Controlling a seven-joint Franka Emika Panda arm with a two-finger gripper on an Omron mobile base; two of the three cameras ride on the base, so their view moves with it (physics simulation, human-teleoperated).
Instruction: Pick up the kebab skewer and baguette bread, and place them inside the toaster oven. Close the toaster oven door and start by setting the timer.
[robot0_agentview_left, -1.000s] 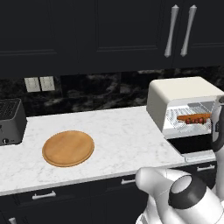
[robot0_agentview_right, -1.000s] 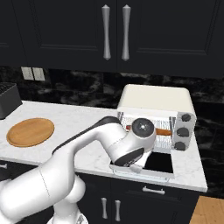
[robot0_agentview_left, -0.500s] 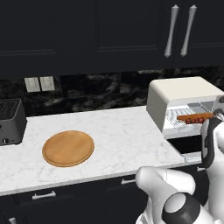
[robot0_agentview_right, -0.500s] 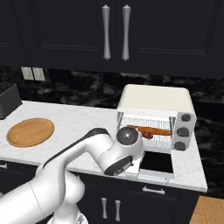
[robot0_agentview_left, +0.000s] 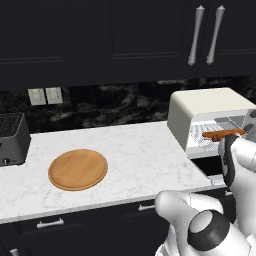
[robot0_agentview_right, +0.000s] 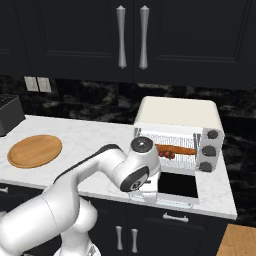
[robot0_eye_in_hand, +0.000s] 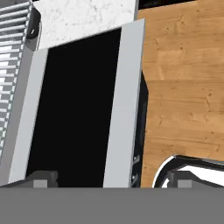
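While base views show the baguette bread (robot0_agentview_right: 176, 149) racked, the hand view faces the toaster oven door (robot0_eye_in_hand: 74, 105).

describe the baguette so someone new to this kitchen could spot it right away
Find the cream-white toaster oven at the right end of the marble counter, its door folded down. On its wire rack lies the baguette, a long plain orange-brown stick; the kebab skewer beside it is shorter, with dark red chunks.

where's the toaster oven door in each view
Left base view: toaster oven door at the right edge, folded down, mostly behind the arm.
Right base view: lower right of centre, lying flat.
Hand view: dark glass panel, left half.
Shared landmark: the wire rack.
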